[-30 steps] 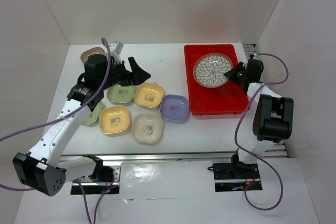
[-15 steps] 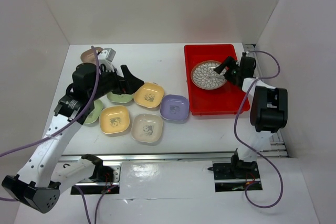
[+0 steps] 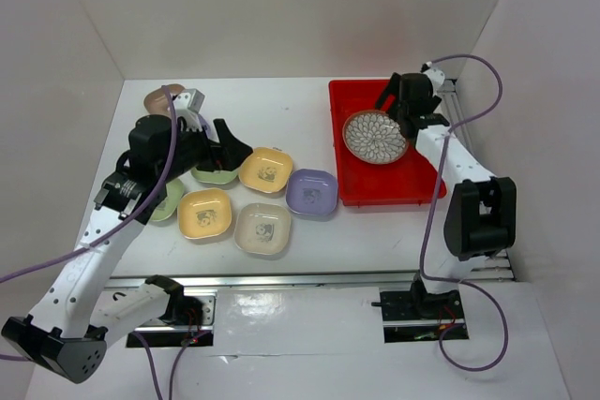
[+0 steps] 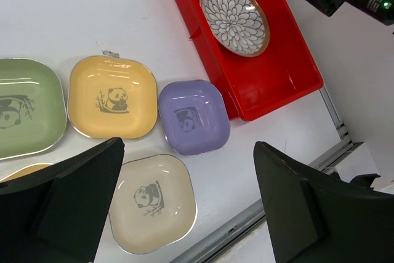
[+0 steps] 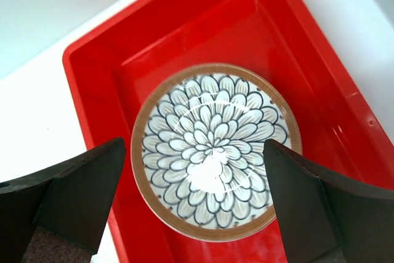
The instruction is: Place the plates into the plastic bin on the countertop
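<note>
Round brown-rimmed petal-pattern plate [image 5: 212, 152] lies in the bright red plastic bin [image 5: 92, 103], under the right gripper [image 5: 194, 146], jaws apart. We see panda-printed pastel square plates [image 4: 112, 98] on the white counter [image 4: 92, 16]; left gripper [image 4: 188, 152] jaws apart too.

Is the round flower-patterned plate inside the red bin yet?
Inside: the round plate lies flat on the floor of the red bin, walls all around.

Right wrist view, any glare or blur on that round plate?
Right wrist view: the round plate is sharp, with a bright glare spot near its centre; the fingers in the lower corners are dark and soft. Left wrist view: it is small yet crisp.
</note>
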Available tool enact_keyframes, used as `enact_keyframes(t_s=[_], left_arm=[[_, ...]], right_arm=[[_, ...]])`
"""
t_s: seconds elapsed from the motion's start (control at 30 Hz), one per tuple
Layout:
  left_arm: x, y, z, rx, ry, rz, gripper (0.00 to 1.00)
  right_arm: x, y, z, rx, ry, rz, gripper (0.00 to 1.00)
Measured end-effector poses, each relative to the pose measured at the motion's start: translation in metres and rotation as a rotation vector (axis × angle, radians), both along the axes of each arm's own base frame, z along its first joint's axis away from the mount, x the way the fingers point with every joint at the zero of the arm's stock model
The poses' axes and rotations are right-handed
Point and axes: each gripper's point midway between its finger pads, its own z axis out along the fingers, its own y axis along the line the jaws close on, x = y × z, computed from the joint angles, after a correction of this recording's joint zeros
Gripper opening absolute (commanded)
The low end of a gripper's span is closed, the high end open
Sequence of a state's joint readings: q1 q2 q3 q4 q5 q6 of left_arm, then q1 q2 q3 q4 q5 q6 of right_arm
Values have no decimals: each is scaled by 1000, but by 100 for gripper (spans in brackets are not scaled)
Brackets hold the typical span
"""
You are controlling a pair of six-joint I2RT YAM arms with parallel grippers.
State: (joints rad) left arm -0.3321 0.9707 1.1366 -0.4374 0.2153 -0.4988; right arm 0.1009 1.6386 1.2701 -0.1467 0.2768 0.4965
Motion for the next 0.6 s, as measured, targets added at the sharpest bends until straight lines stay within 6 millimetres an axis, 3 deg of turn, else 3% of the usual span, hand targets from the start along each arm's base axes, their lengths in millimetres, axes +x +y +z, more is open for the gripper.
enact_keyframes(t_s=[0.1,0.2,0.33,0.37,0.47,0.6], left_arm=[[0,2,-2,6,8,10,100],[1,4,-4,12,13,22,100],[1,13,-13,38,44,71,100],[2,16,-16,50,57,92,100],[1,32,-26,80,105,182,100],[-3,57,-29,110,124,308,100]], right_arm=[[-4,14,8,-56,-4,-23,100],[-11,49,-1,-81,12,101,100],[-31,136,-17,-83,38,519,98],[-34,150,-17,-96,41,599,97],[-21,218,-9,-143,2,844,97],[-16,277,-29,-198,-6,1043,94]])
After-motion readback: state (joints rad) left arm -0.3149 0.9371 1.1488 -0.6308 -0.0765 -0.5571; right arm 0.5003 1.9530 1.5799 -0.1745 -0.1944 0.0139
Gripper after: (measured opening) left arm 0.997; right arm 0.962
